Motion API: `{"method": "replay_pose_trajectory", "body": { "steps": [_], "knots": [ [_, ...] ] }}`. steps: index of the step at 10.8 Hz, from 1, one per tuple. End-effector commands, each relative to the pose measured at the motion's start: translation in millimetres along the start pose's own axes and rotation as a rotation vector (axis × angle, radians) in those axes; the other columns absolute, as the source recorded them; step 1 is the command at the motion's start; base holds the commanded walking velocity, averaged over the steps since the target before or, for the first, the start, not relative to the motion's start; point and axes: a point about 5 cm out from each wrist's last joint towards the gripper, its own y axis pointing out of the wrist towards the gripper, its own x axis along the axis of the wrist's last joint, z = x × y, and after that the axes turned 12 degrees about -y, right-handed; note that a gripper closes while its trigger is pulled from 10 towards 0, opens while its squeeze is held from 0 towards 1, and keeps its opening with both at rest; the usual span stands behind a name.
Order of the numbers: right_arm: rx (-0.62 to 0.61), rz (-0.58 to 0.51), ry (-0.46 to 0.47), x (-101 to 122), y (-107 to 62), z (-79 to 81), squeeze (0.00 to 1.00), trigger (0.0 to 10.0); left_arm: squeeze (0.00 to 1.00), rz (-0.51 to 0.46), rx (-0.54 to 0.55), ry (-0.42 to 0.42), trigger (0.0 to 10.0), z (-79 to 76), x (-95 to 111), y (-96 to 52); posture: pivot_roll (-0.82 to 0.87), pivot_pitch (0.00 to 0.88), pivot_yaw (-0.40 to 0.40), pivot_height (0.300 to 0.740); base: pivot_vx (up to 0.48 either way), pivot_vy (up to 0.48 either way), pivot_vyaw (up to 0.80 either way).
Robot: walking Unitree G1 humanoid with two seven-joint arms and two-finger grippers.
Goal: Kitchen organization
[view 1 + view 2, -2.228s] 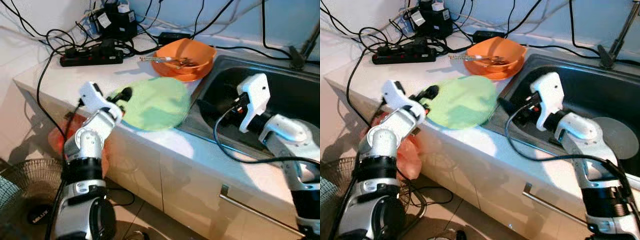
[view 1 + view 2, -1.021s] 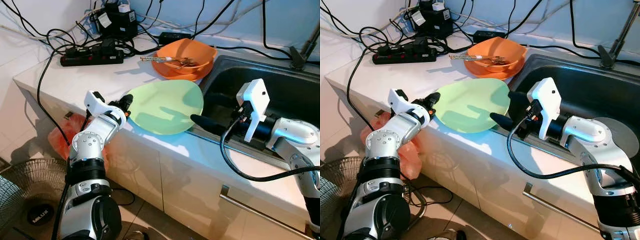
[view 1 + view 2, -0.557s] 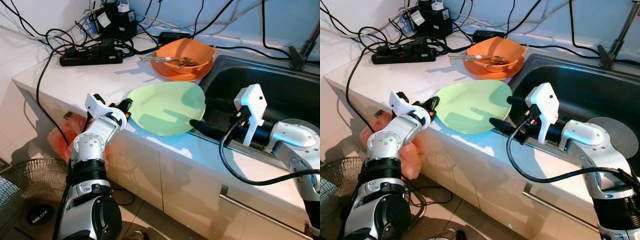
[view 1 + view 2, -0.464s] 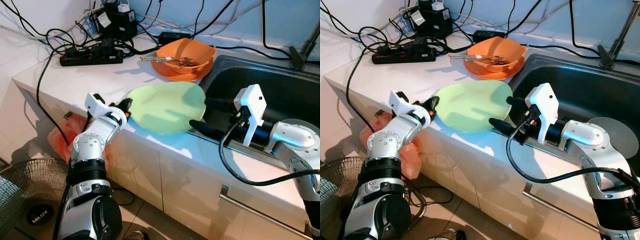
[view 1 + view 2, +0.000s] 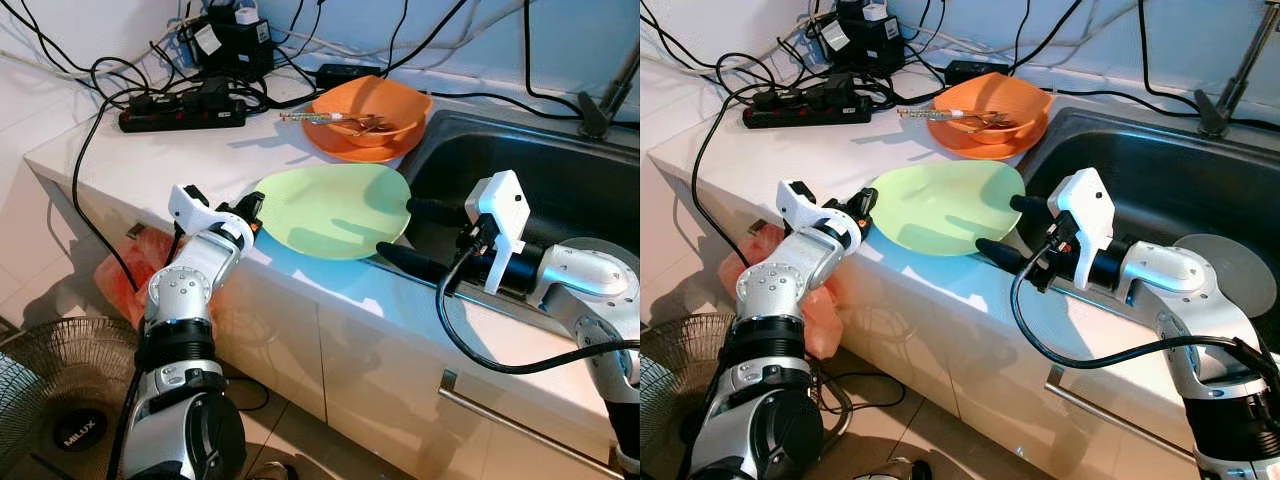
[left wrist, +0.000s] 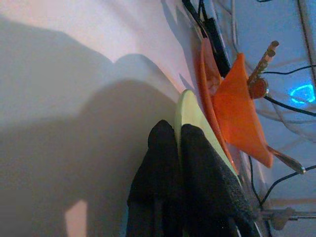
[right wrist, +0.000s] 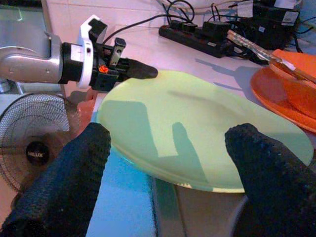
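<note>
A pale green plate (image 5: 330, 210) hangs a little above the white counter (image 5: 190, 160), beside the sink's near left corner. My left gripper (image 5: 252, 208) is shut on the plate's left rim; the left wrist view shows the black fingers (image 6: 205, 173) pinching the rim of the green plate (image 6: 190, 113). My right gripper (image 5: 1008, 227) is open at the plate's right edge. Neither finger is beyond that edge. Its fingers (image 7: 74, 173) are wide apart before the plate (image 7: 197, 123) and do not touch it.
An orange bowl (image 5: 372, 105) holding utensils sits on an orange plate behind the green one. The steel sink (image 5: 560, 180) lies to the right, with a faucet (image 5: 605, 100) at its back. A power strip (image 5: 185, 112) and cables crowd the back left. A fan (image 5: 50, 400) stands on the floor.
The plate, flat on the counter 2.2 s ago, has been lifted and carried right toward the sink. My right gripper came out of the sink to its right edge, with fingers open.
</note>
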Motion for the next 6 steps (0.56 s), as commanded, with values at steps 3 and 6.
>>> {"method": "replay_pose_trajectory", "body": {
  "steps": [3,6],
  "knots": [
    [-0.15,-0.006,0.097,-5.8,1.1,-20.1,0.0,10.0,0.0,0.019,-0.152,0.041,0.0,-6.2,-10.3,-4.5,0.02,0.035,0.099,0.74,0.0,0.0,0.0],
    [-0.344,0.031,0.188,-16.2,0.7,-42.0,0.0,10.0,0.0,0.056,-0.199,0.073,0.0,-5.7,-20.8,-8.7,0.02,0.032,0.097,0.74,0.0,0.0,0.0]
  ]
}}
